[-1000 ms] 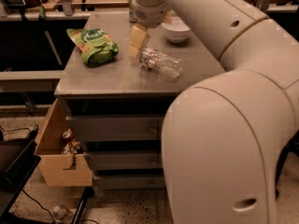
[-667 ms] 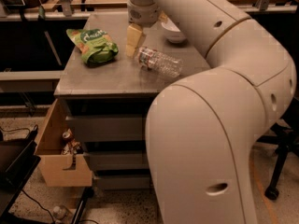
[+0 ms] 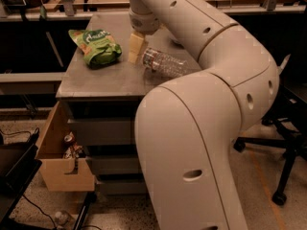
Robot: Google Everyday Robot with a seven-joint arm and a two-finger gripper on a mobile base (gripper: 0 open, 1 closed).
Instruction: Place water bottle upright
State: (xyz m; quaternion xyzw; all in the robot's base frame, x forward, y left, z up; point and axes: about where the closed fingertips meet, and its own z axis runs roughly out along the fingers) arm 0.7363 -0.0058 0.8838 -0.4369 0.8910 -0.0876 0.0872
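The arm [image 3: 201,128] has swung to the left and fills less of the view, and its gripper [image 3: 135,49] has sunk a little toward the desk [image 3: 105,78], while the bottle [image 3: 165,63] has not shifted. It lies on its side near the desk's middle, its far end hidden behind the arm. The gripper hangs just beside the bottle's near end, between it and the green bag [image 3: 98,46]; it is open and grasps nothing yet. The likeliest trouble is the bottle rolling or skidding away when touched, since it is round and looks light. A hold taken at one end might let the body swing and slip out while being stood up. A sideways sweep could also push the bag.
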